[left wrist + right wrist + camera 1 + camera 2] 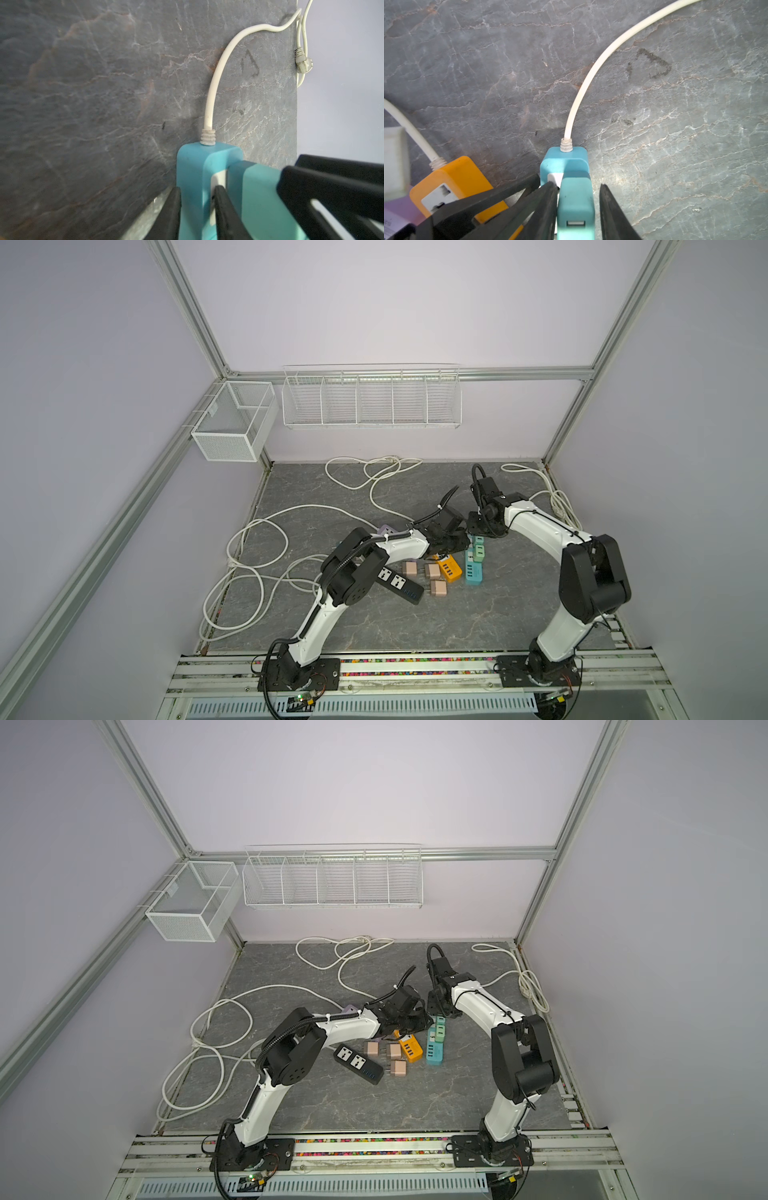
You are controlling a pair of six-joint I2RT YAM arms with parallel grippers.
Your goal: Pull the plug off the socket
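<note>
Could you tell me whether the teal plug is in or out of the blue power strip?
In: the teal plug sits flush against the blue power strip, no prongs showing.

Both top views: set high at the front, looking down and inward over the whole bench [374, 626]. My wrist cameras: close and low, skimming the slate. Both share the blue socket block [193, 166] and white cord [214, 87].
</note>
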